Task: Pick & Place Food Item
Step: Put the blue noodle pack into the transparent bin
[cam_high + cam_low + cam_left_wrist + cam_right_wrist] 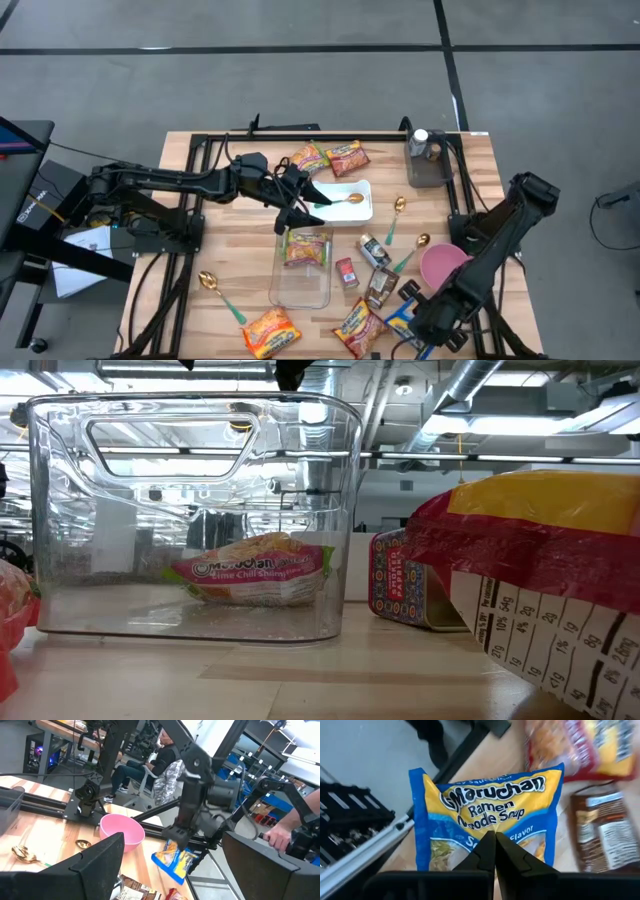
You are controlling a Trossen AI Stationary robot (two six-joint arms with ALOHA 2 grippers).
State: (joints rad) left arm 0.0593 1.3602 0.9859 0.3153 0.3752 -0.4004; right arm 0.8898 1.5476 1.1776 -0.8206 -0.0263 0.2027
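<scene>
Right gripper point(495, 851) at table's 5 o'clock corner, jaws together on edge of blue ramen packet point(490, 815). Left gripper point(297, 213) above clear bin point(300, 285), jaws apart, empty.

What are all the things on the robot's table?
clear bin: one, see-through, table middle
red-and-yellow ramen packets: five; two far edge, two near edge, one inside the bin
blue ramen packet: one, near right corner
white tray: one, beyond the bin
spoons: four, gold with green handles; one on the tray, two right of it, one left of the bin
pink bowl: one, right side
red box: one, right of the bin
brown packet: one, by the red box
seasoning bottle: one, dark label, by the red box
dark container: one, far right corner
left gripper: open, over the bin's far end
right gripper: shut on the blue ramen packet
</scene>
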